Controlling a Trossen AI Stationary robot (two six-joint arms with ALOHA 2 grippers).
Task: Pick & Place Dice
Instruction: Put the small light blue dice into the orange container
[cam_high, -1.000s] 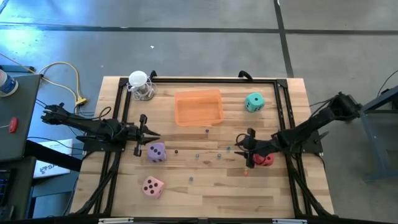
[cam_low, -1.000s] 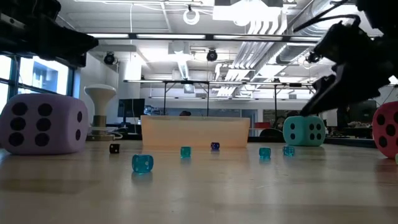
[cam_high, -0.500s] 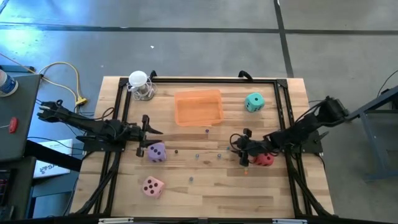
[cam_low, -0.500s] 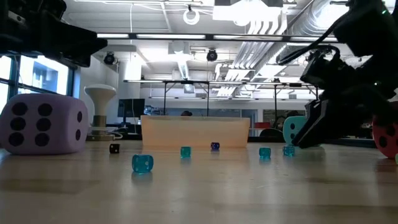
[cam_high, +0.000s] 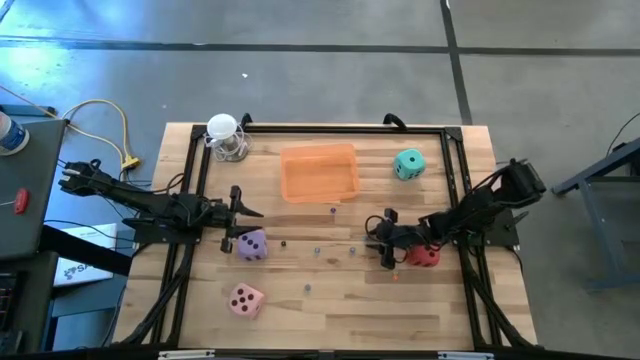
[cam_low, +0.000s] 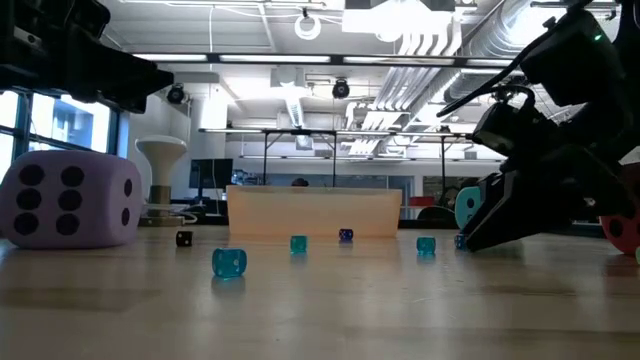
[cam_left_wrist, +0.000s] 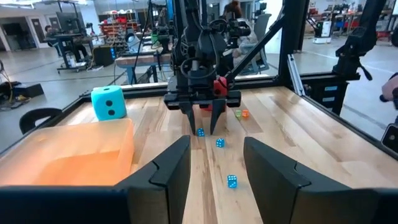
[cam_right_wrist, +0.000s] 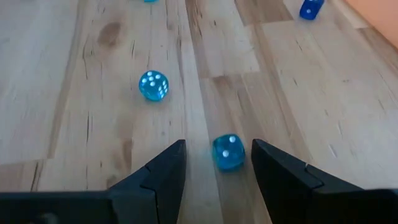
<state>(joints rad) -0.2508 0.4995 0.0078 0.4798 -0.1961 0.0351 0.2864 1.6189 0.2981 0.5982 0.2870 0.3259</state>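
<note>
Overhead, on the pale plank table (cam_high: 330, 300), we noted the right gripper (cam_high: 384, 240) had advanced from the soft red die (cam_high: 427, 256) toward small dice, jaws parted, holding nothing. At table height, the purple die (cam_low: 68, 200) sat untouched. Wrist-on, a tiny blue die (cam_right_wrist: 228, 151) lay between its fingers. The left gripper (cam_high: 236, 213) hovered released. We read no writing.

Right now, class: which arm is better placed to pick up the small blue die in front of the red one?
Right. Its pincer is open and straddles that small blue die; the left pincer waits by the purple die.
</note>
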